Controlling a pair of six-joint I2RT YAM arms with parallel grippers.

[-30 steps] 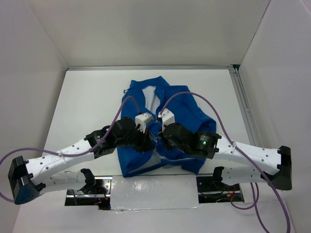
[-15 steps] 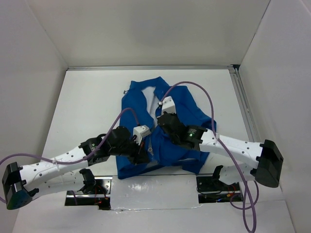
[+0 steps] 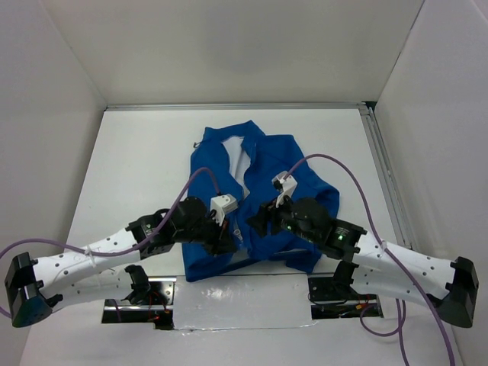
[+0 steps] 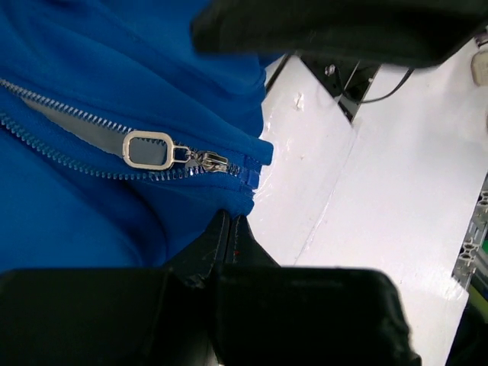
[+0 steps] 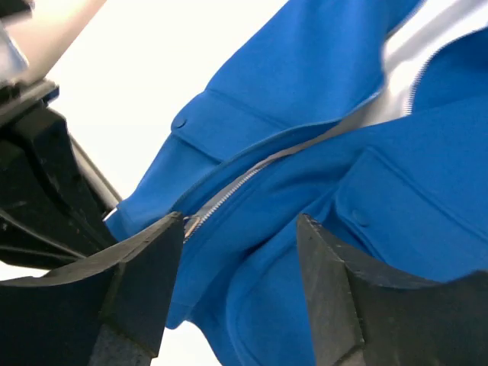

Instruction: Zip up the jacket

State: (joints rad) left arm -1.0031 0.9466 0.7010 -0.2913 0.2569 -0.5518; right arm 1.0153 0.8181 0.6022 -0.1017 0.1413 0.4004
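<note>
On the surface (image 3: 137, 168), seen from above, the jacket (image 3: 288, 162) lies spread and mostly unzipped; from the left wrist, the left gripper (image 4: 230, 223) is pinched shut on the hem (image 4: 242, 200) just below the zipper pull (image 4: 149, 149), best pulled taut; from the right wrist, the right gripper (image 5: 240, 219) gapes empty above the zipper (image 5: 229, 194), needing a square pinch on that pull.

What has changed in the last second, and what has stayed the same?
The right gripper is about where it was and its fingers opened; they grip nothing now. The left gripper slid toward the hem, then stayed shut on the bright royal-blue fabric jacket beside the bottom end of the silvery zipper. The jacket remains largely unzipped.
</note>
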